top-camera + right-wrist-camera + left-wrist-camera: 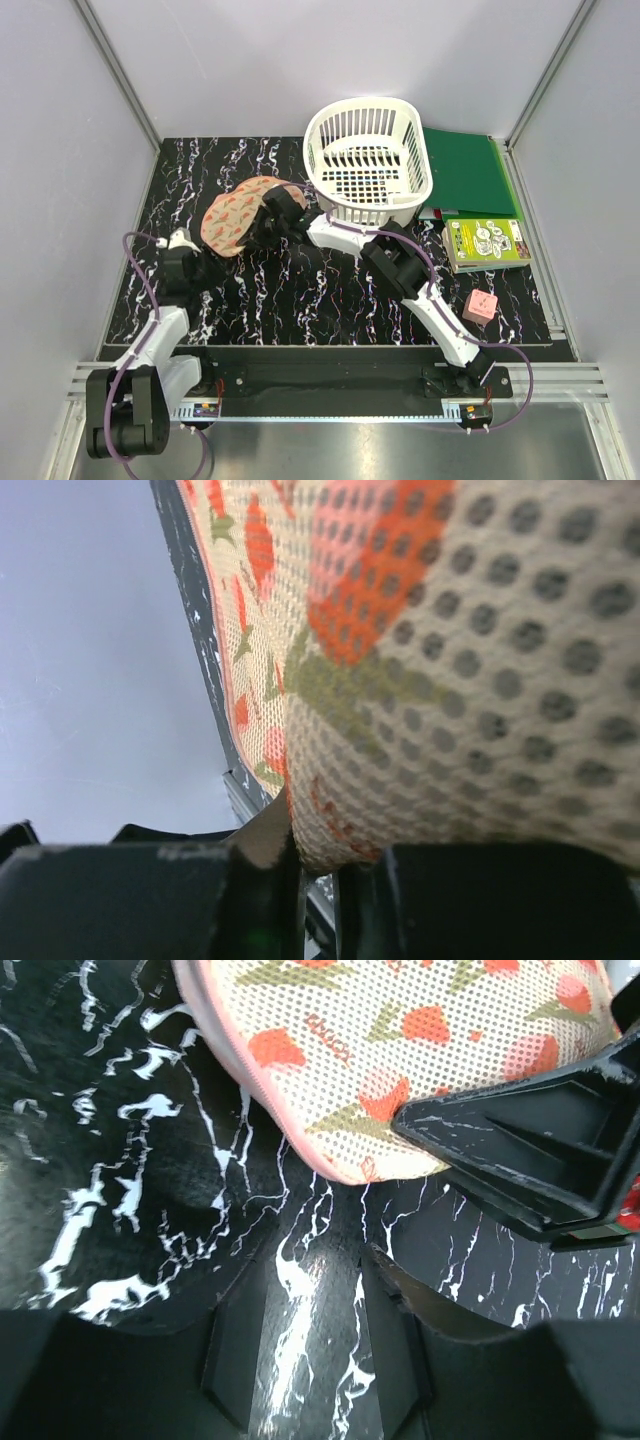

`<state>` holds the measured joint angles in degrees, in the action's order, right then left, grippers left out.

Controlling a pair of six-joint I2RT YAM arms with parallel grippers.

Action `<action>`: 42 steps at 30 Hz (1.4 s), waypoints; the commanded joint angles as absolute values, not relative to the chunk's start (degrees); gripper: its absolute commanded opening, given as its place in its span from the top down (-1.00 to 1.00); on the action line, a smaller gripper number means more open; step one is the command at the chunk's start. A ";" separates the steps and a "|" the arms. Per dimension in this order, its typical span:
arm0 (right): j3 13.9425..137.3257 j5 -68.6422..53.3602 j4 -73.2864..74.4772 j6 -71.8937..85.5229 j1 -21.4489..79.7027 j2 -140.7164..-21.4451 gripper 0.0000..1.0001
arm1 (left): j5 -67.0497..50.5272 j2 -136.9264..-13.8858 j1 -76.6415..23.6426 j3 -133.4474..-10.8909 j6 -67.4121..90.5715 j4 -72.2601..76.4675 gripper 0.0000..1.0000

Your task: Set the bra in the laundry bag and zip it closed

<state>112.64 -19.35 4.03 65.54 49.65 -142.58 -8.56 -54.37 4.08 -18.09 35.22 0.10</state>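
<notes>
The laundry bag (232, 213), a peach pouch with a red-green print, lies tilted on the black marbled mat left of centre. My right gripper (264, 220) is at the bag's right edge. In the right wrist view the bag's mesh (440, 660) fills the right of the frame, and its lower edge is pinched in my right gripper (318, 865). My left gripper (208, 262) is just below the bag's near-left end. In the left wrist view it (315, 1260) is open and empty, with only mat between its fingers and the bag (400, 1050) just ahead. The bra is not visible in any view.
A white slotted basket (367, 160) stands behind the bag at the back centre. A green folder (468, 170) and a book (487, 243) lie at the right, with a pink cube (480, 306) near the mat's front right. Grey walls close in the left, back and right.
</notes>
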 commanded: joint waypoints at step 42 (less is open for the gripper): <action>115.67 -19.86 10.64 85.87 49.66 -135.26 0.99 | 2.55 -60.28 -6.24 -17.39 38.06 18.01 0.20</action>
